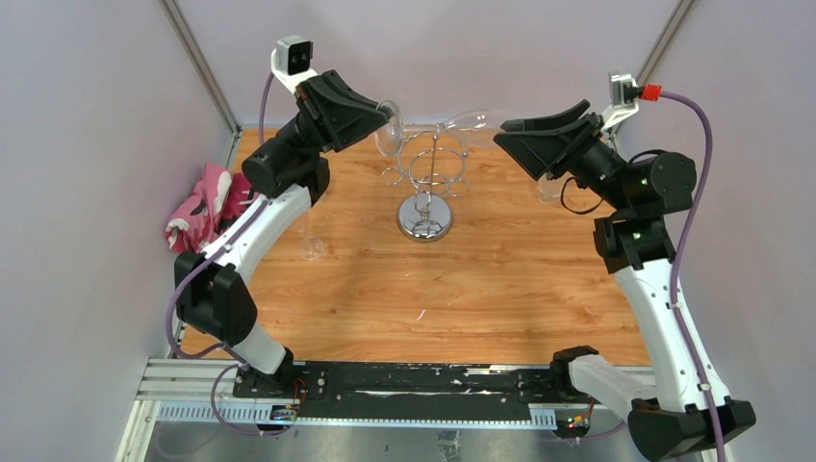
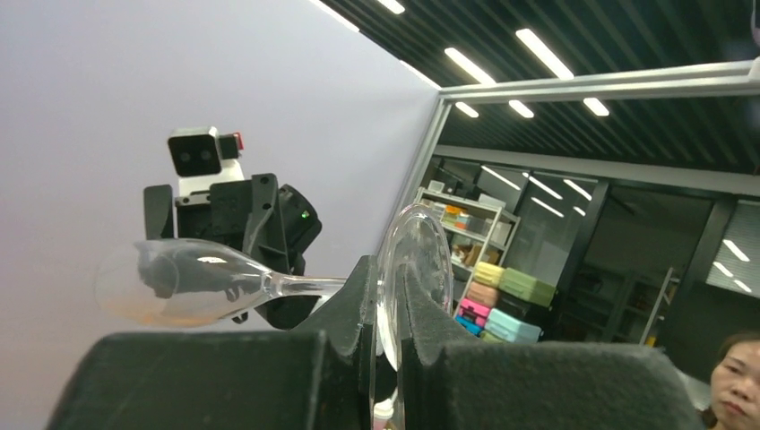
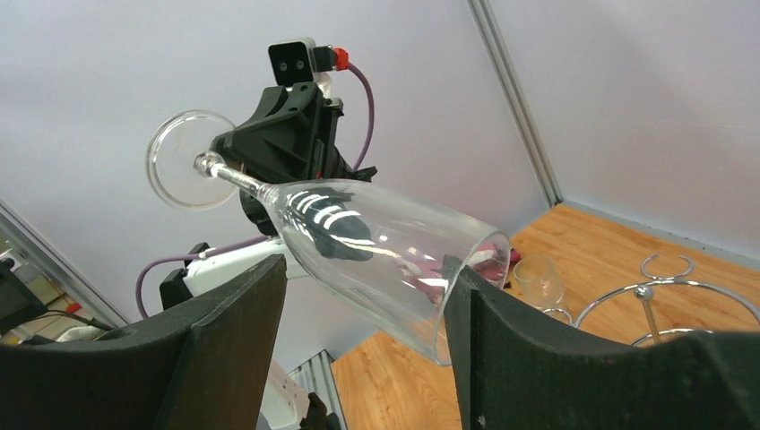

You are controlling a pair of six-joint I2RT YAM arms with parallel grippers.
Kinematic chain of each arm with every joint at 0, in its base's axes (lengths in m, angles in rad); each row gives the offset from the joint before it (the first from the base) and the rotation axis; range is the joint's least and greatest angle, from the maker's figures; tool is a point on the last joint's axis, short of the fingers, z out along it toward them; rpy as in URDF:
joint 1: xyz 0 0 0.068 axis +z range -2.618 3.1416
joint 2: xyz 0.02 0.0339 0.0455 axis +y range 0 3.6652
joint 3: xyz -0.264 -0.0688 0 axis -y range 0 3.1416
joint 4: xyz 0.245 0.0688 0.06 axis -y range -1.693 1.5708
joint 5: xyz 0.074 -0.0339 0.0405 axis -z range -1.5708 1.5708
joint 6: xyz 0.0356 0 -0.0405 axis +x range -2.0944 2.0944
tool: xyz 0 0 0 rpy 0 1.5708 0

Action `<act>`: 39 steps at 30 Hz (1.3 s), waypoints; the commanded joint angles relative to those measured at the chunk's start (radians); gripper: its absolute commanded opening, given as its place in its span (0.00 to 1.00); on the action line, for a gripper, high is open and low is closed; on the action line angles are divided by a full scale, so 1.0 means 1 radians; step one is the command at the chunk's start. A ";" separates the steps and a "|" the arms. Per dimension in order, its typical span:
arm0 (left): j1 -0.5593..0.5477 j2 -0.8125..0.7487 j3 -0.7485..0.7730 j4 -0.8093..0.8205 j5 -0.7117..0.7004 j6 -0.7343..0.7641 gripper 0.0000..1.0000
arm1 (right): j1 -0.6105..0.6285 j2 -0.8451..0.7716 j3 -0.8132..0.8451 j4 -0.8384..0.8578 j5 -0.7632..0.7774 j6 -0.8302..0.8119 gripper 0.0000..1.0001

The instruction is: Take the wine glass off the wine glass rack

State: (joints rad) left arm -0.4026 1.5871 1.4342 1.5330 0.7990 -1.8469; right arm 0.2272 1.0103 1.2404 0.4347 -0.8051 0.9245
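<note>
The glass (image 3: pixel 376 242) lies sideways in the air at top centre of the overhead view, over the rack (image 1: pixel 430 183) and its loops. The left gripper (image 2: pixel 387 300) pinches the foot edge-on. The right gripper (image 1: pixel 507 135) is spread, a finger on either side of the bowl — whether they touch it is hard to say. The back wall (image 1: pixel 433 48) sits close behind both. There is open wooden table (image 1: pixel 500 289) below the rack's base. A second glass (image 1: pixel 311 247) stands left of centre — a pink cloth (image 1: pixel 205 207) lies at the left edge.
</note>
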 commanded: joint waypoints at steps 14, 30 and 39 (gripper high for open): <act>0.013 0.269 0.130 0.024 0.064 0.029 0.00 | 0.055 -0.119 0.033 0.021 -0.217 0.011 0.57; -0.076 0.276 0.053 0.024 0.092 0.058 0.00 | 0.057 -0.008 0.010 0.139 -0.196 0.067 0.37; -0.100 0.220 -0.078 0.024 0.094 0.112 0.00 | 0.057 -0.019 -0.007 0.113 -0.133 0.033 0.00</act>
State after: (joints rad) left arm -0.4042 1.7638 1.4311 1.5333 0.5758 -1.9881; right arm 0.2268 1.0115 1.2209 0.4328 -0.8433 0.9558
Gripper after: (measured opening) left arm 0.133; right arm 0.427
